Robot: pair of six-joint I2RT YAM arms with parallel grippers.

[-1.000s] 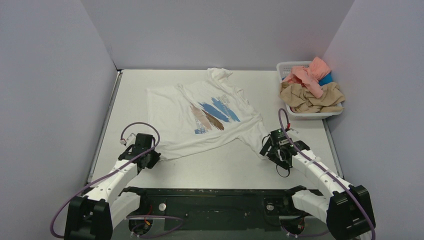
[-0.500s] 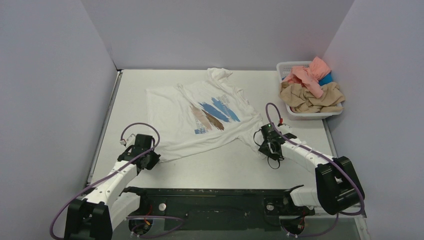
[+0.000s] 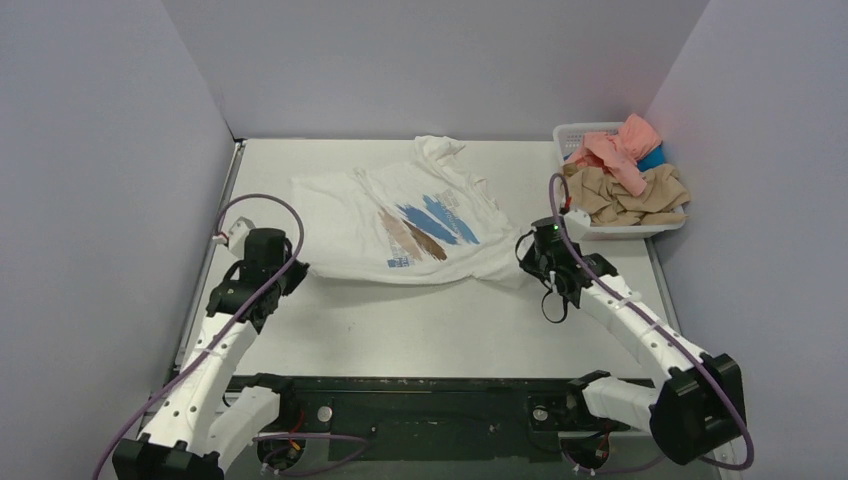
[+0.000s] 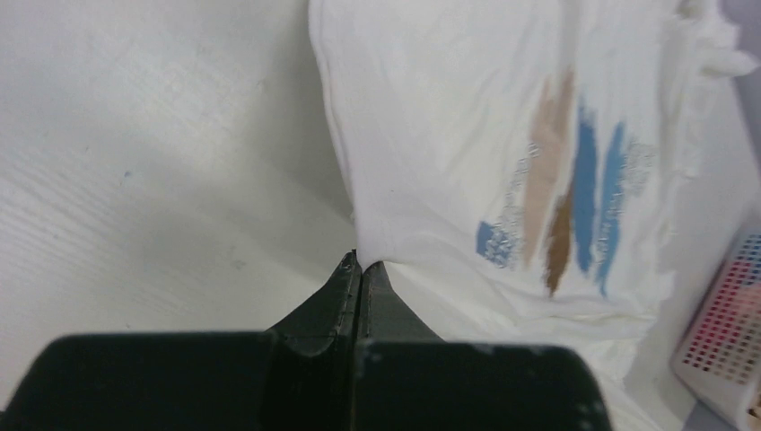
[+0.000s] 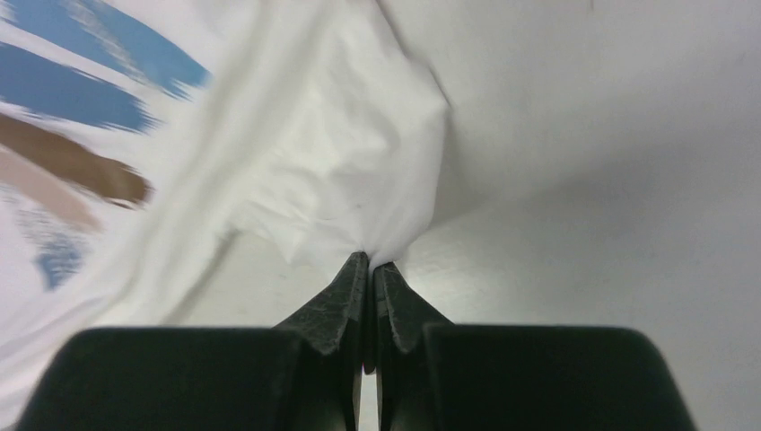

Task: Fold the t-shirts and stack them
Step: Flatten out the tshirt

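The white t-shirt (image 3: 400, 215) with the blue and brown brush-stroke print lies spread on the table, its hem toward the left. My left gripper (image 3: 297, 270) is shut on the hem's near left corner (image 4: 363, 256). My right gripper (image 3: 527, 268) is shut on the near sleeve. The cloth is drawn up into a small peak at each pinch. The shirt also fills the left wrist view (image 4: 502, 135) and the right wrist view (image 5: 314, 153). Salmon-pink (image 3: 620, 145), tan (image 3: 630, 195) and blue (image 3: 652, 157) t-shirts are heaped in the basket.
The white lattice basket (image 3: 572, 133) stands at the back right against the wall, and shows in the left wrist view (image 4: 727, 332). Grey walls enclose the table (image 3: 400, 320) on three sides.
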